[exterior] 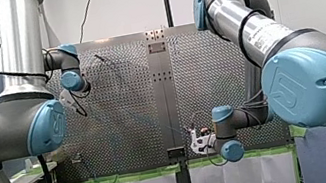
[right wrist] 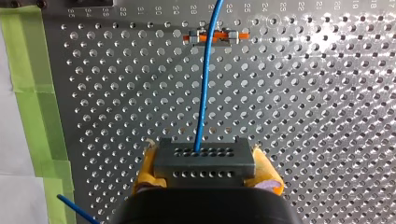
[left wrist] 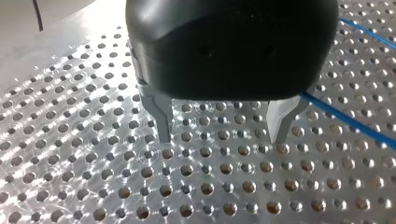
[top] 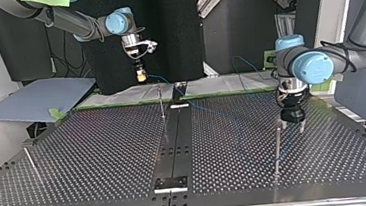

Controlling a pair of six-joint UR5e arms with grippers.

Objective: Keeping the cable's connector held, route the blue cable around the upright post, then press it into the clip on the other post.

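In the top view, a thin rod (top: 31,164) stands near the left edge of the perforated counter (top: 100,155). Further right and beyond the counter's far edge, my right gripper (top: 141,75) hangs in the air. Its yellow-padded fingers (right wrist: 147,170) pinch the grey connector (right wrist: 204,161) from both sides. The blue cable (right wrist: 203,93) leaves the connector's face and, in the right wrist view, crosses an orange clip (right wrist: 215,36) (whether it is seated in the clip I cannot tell). Near the counter's middle strip stands a slim upright post (top: 161,104), and the cable trails faintly past it toward the right. There my left gripper (top: 292,123) points down just above the counter, its metal fingers (left wrist: 161,116) spread apart with nothing between them. The cable runs just beside one of them, and a second post (top: 277,147) stands close by.
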